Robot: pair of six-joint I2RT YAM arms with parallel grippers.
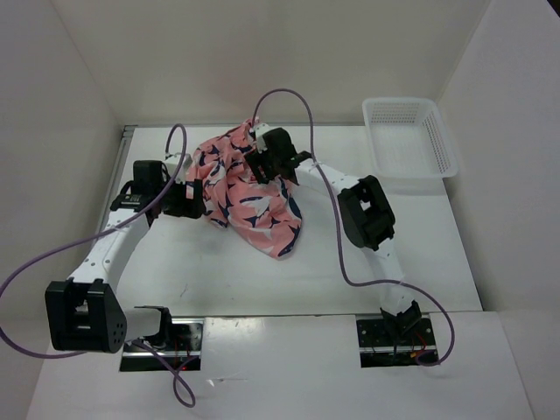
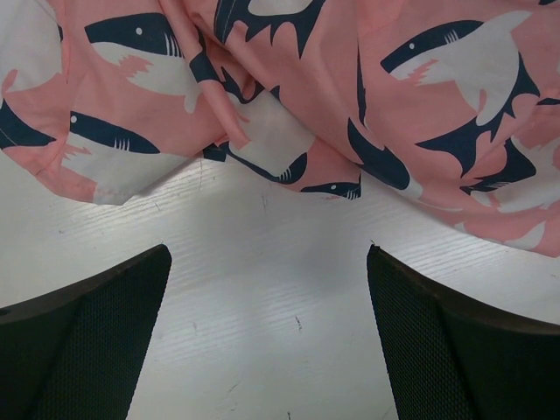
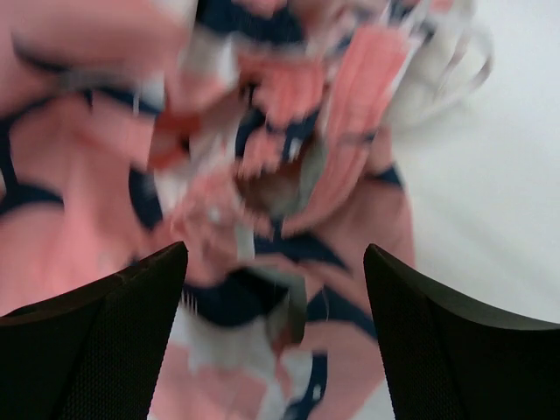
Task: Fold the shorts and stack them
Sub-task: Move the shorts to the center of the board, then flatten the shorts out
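Shorts [image 1: 252, 199] lie crumpled at frame centre: light, limp fabric (expect sagging). Left gripper [image 2: 269, 258], jaws spread, sits just short of the hem. Right gripper [image 3: 276, 254], jaws apart, hangs over bunched cloth. Take hold at a waistband corner.

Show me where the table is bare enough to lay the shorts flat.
Best: the wide bare strip of table between the shorts and the near edge. A smaller patch lies between the shorts and the basket, but the right arm crosses it. Crowded around the shorts, with the left fingers and right fingers at the fabric.
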